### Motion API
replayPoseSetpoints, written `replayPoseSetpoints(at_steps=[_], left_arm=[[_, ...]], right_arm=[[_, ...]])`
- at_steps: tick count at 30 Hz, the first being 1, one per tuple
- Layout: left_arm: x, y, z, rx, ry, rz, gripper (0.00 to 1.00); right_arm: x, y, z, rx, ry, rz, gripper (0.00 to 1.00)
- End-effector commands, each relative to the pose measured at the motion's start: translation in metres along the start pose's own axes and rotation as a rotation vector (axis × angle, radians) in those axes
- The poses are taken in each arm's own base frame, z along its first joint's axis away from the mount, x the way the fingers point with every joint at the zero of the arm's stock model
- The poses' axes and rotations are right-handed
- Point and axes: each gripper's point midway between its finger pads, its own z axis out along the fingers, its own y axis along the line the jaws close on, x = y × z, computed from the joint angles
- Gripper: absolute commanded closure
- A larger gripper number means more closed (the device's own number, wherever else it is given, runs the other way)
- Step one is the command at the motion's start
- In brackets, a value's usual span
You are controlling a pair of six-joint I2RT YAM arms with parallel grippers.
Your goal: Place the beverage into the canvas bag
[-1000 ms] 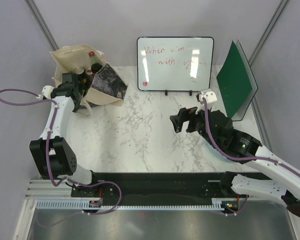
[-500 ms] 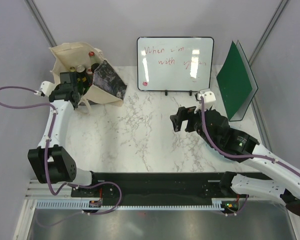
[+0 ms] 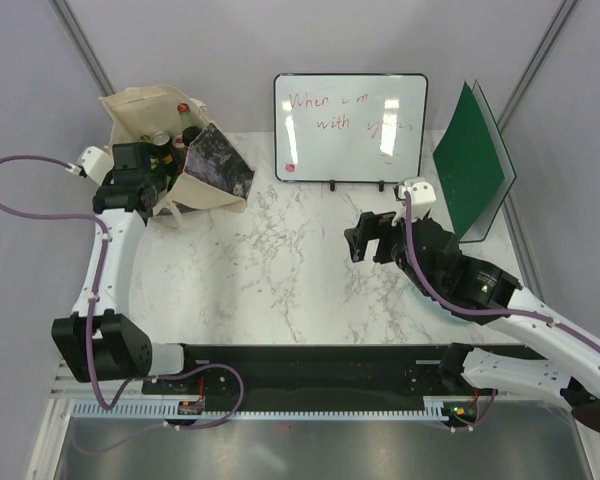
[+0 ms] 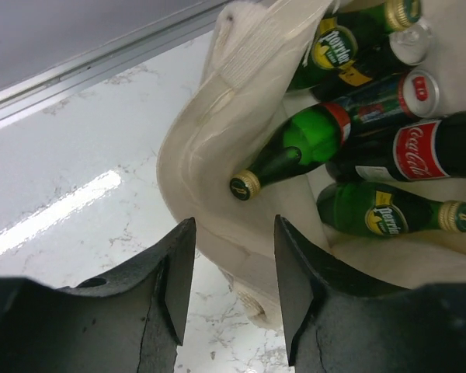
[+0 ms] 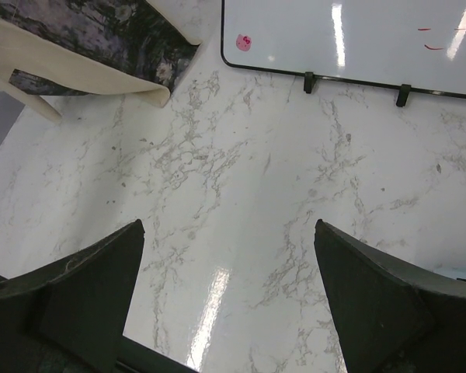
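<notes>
The beige canvas bag [image 3: 145, 108] stands at the table's back left, its black print [image 3: 218, 165] facing right. Inside it lie several drinks: green Perrier bottles [image 4: 384, 214], a Coca-Cola bottle [image 4: 427, 148], a green bottle with a gold cap [image 4: 295, 148] and cans [image 4: 415, 87]. My left gripper [image 3: 145, 180] hovers at the bag's near-left rim [image 4: 217, 155]; it is open and empty [image 4: 227, 287]. My right gripper [image 3: 356, 243] is open and empty above the bare marble right of centre [image 5: 227, 295]. The bag's printed corner [image 5: 101, 31] shows at the top left of the right wrist view.
A whiteboard with red writing [image 3: 350, 125] stands at the back centre and also shows in the right wrist view [image 5: 357, 35]. A green folder [image 3: 472, 165] leans at the back right. Grey walls close in the table on the left, back and right.
My left gripper has risen a little at the bag's mouth and turned. The right arm has barely moved.
</notes>
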Motion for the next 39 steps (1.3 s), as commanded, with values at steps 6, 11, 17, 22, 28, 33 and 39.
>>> replayPoseSetpoints(at_steps=[6,11,17,22,28,33,39], left_arm=[[-0.037,-0.017,-0.054,0.230,-0.077,0.176,0.44],[-0.015,-0.058,-0.109,0.659,-0.052,0.431,0.18],[0.016,-0.102,-0.222,1.121,0.000,0.610,0.00],[0.070,-0.112,-0.306,1.432,0.175,0.672,0.00],[0.086,-0.099,-0.338,1.524,0.189,0.684,0.00],[0.079,-0.089,-0.340,1.534,0.135,0.653,0.00],[0.084,-0.082,-0.336,1.531,0.150,0.650,0.00]], right_arm=[[-0.025,0.003,-0.008,-0.005,-0.042,0.029,0.02],[-0.025,0.010,0.000,0.015,0.012,0.000,0.02],[-0.046,0.022,0.001,0.038,0.051,-0.001,0.02],[-0.072,0.024,-0.013,0.025,0.001,0.061,0.02],[-0.095,0.015,-0.037,0.016,-0.084,0.134,0.02],[-0.093,0.011,-0.038,0.021,-0.089,0.146,0.02],[-0.092,0.009,-0.040,0.022,-0.096,0.132,0.02]])
